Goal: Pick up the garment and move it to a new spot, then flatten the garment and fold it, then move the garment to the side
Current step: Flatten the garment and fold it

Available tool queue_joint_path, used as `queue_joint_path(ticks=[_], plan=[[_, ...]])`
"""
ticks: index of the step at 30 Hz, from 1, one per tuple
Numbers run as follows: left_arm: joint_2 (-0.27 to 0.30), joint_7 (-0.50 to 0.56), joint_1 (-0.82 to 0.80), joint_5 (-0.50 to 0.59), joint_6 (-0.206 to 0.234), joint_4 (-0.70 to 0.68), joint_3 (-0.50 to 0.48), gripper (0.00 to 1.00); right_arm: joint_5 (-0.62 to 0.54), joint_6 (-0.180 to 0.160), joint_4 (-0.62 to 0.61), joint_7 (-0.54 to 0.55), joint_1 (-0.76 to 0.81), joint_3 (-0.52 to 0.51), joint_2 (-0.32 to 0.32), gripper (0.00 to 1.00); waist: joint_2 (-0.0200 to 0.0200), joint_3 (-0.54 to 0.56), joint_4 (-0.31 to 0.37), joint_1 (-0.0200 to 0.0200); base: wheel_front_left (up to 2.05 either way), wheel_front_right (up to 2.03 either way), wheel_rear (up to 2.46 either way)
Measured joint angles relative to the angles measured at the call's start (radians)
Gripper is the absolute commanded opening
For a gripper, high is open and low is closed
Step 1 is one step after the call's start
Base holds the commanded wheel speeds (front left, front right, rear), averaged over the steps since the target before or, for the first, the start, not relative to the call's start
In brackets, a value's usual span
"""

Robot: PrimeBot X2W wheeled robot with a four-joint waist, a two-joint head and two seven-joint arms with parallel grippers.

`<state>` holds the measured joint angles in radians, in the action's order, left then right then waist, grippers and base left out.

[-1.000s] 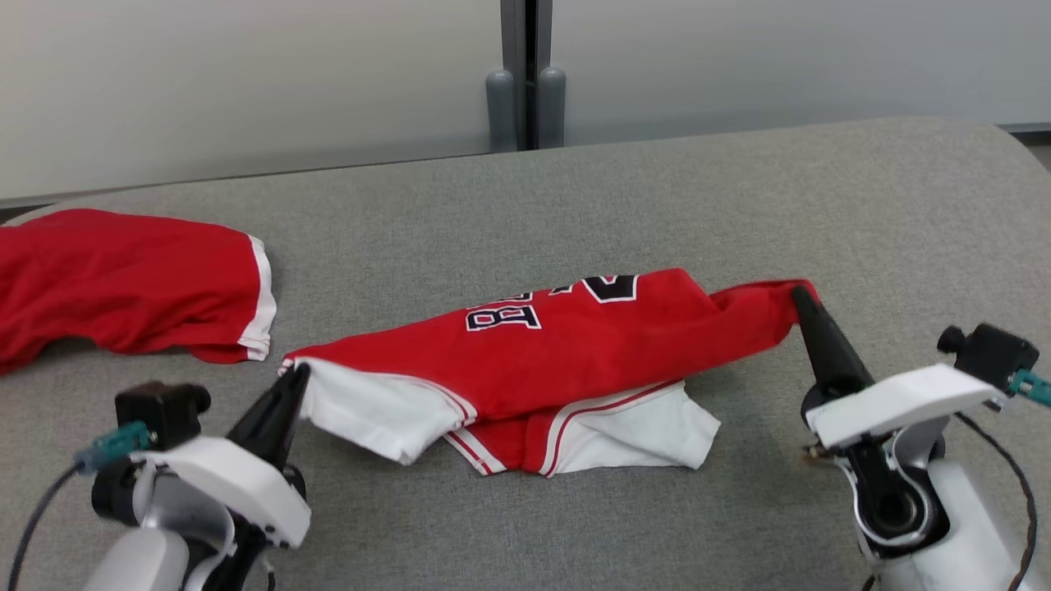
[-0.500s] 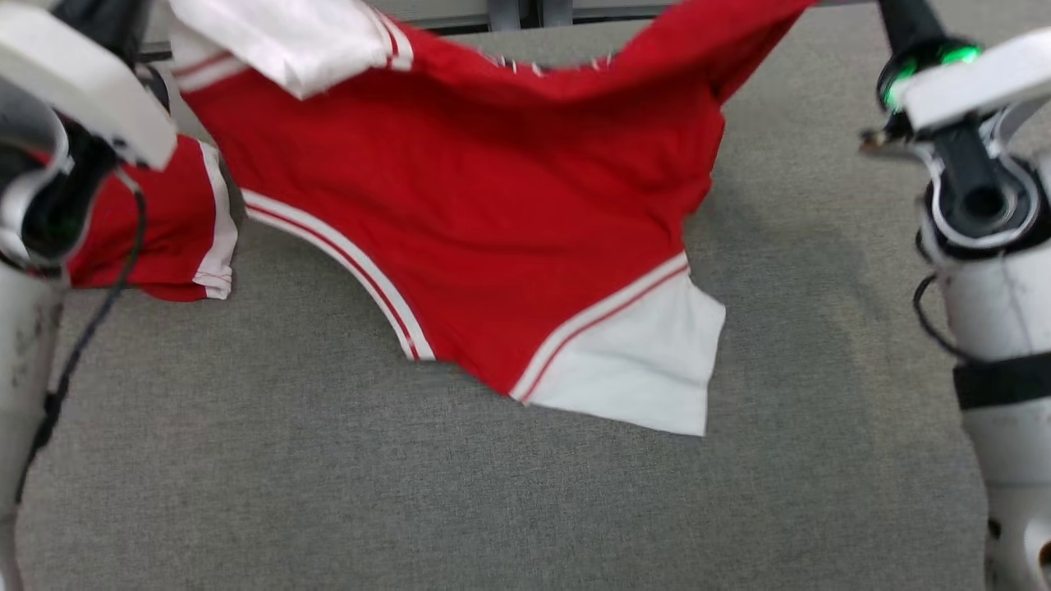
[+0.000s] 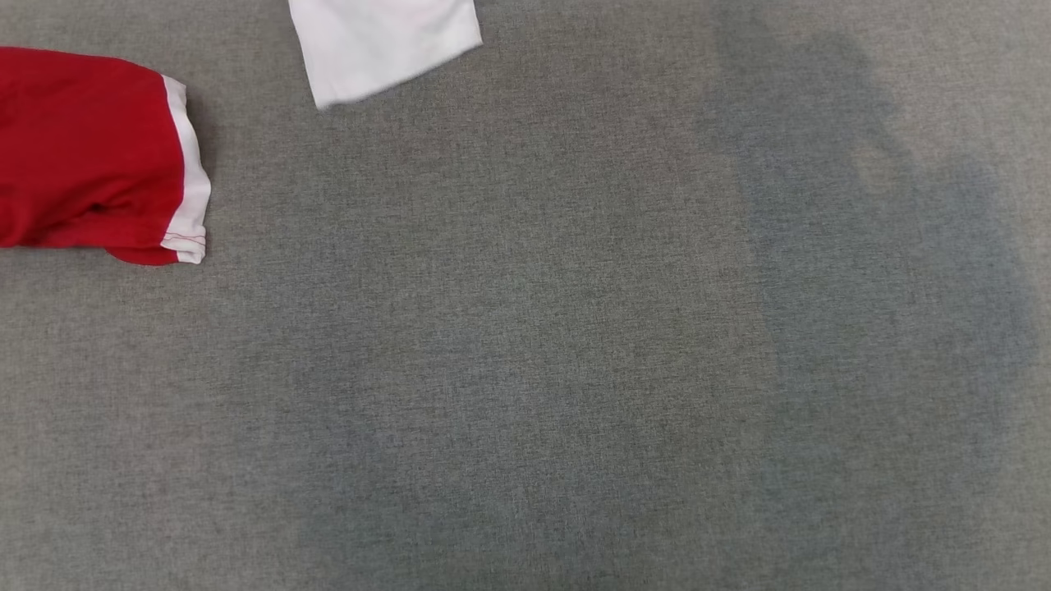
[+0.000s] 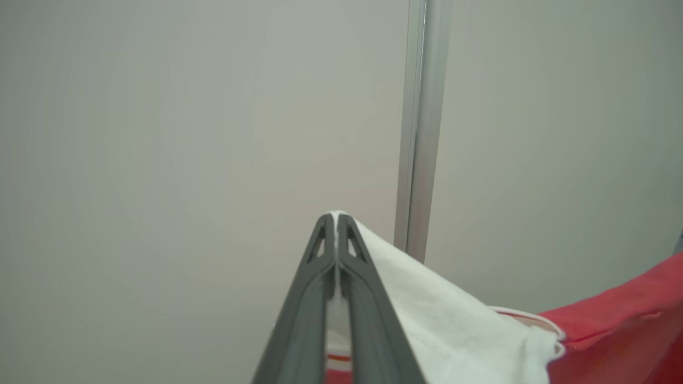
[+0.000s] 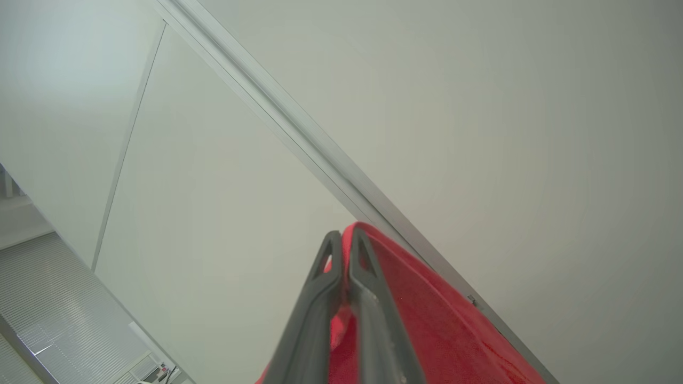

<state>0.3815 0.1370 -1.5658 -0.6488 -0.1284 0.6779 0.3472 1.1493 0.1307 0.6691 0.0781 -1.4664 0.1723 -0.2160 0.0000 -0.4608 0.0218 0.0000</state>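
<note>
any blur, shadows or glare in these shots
Head view: the hanging garment's white corner has a smeared lower edge, motion blur; a soft shadow darkens the right of the grey table; the red clothing at the left is sharp. Left wrist view: flat even light on the wall, no glare. Right wrist view: the pinched red fabric is crisp.

The left gripper [image 4: 335, 217] has its two dark fingers pressed together, pinching a white edge of the garment [image 4: 437, 309] at their tips. The right gripper [image 5: 344, 237] is clamped the same way on a red fold of the garment, cloth draping off beside its fingers.
</note>
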Motion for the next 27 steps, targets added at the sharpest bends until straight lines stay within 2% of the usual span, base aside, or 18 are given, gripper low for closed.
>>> queue_joint_path(ticks=[5, 12, 20, 27], plan=[[-0.012, -0.015, -0.096, -0.030, -0.001, 0.048, 0.075, 0.00, 0.000, 0.000, 0.062, -0.008, -0.066, 0.027, -0.029, 0.00, 0.0000, 0.006, 0.002, 0.0000, 0.00, 0.00, 0.00], [0.008, 0.016, -0.080, -0.071, -0.001, 0.072, 0.189, 0.00, 0.016, 0.000, 0.097, 0.004, -0.007, 0.086, -0.056, 0.00, 0.0000, 0.017, -0.006, 0.0000, 0.00, 0.00, 0.00], [0.066, 0.108, 0.209, -0.182, -0.001, 0.049, 0.313, 0.00, 0.067, 0.000, 0.072, 0.060, 0.279, 0.210, -0.089, 0.00, 0.0000, 0.103, -0.009, 0.0000, 0.00, 0.00, 0.00], [0.140, 0.271, 0.528, -0.338, -0.001, -0.001, 0.370, 0.00, 0.124, 0.000, 0.041, 0.214, 0.532, 0.341, -0.128, 0.00, 0.0000, 0.236, 0.001, 0.0000, 0.00, 0.00, 0.00]])
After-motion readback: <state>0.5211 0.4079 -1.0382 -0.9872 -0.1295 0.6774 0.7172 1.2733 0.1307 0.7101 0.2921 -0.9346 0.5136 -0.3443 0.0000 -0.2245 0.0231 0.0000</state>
